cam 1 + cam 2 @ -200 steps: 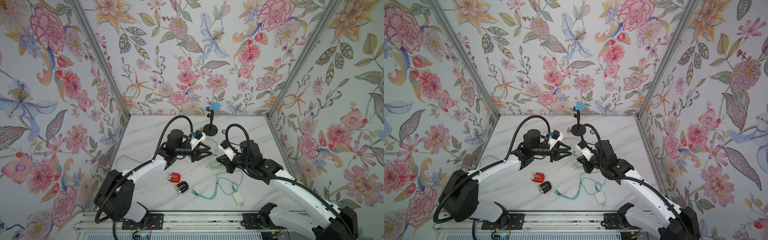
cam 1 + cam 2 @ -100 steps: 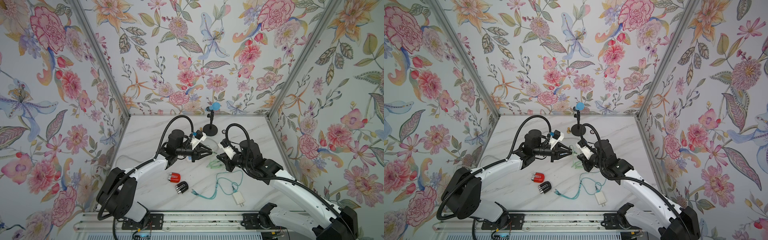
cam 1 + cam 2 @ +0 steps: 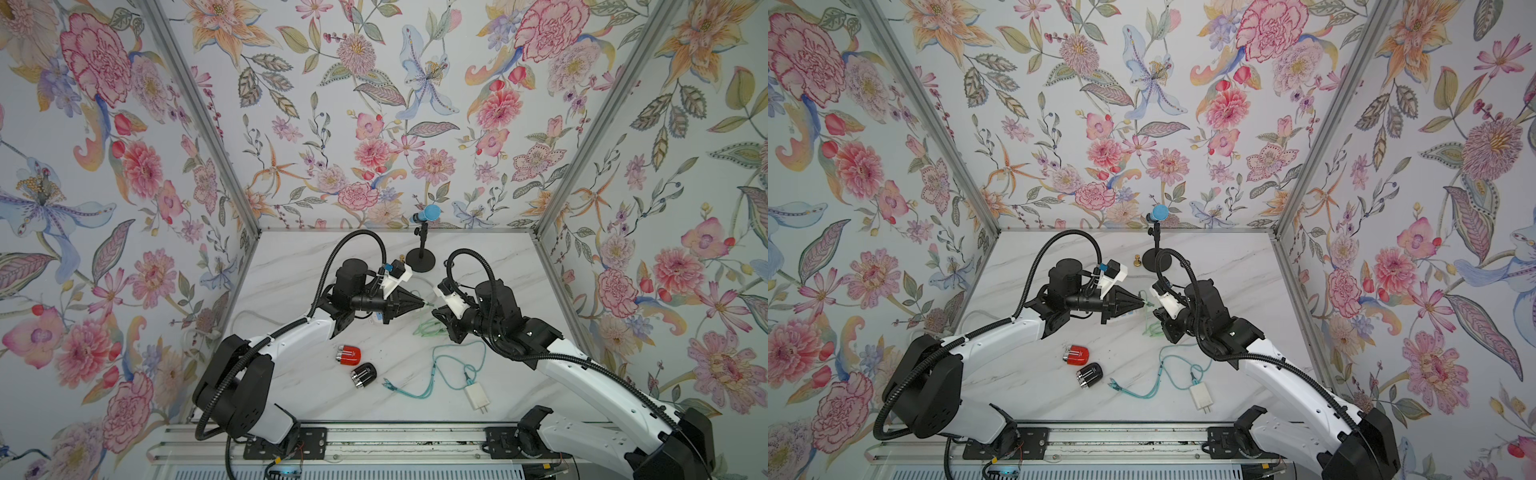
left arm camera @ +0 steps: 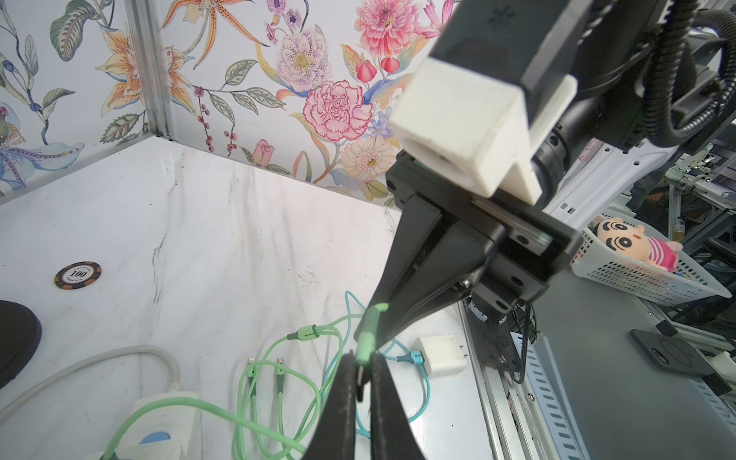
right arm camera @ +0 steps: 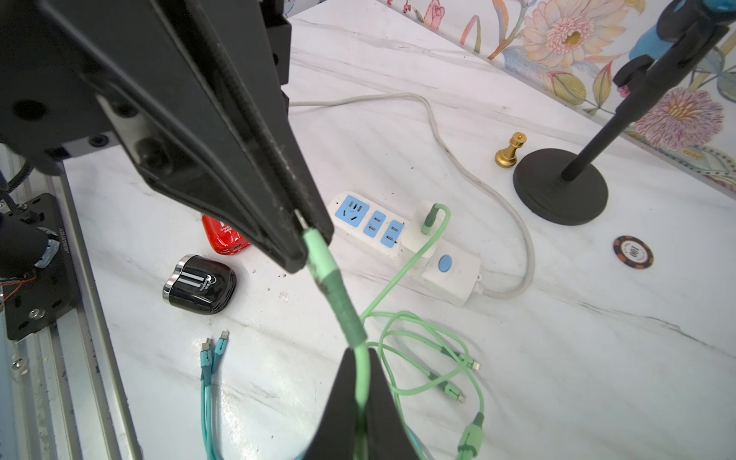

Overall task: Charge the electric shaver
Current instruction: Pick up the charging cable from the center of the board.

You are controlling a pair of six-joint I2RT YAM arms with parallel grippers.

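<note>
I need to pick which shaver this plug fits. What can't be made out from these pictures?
- Green cable plug tip: left wrist view, pinched in the left gripper; type unclear.
- Red shaver: right wrist view, half behind the left gripper; no socket shows.
- Black shaver: right wrist view, lettering too small; no socket shows.

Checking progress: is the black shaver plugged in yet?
No. The black shaver lies free on the table, no cable in it; the green plug is held in the air.
</note>
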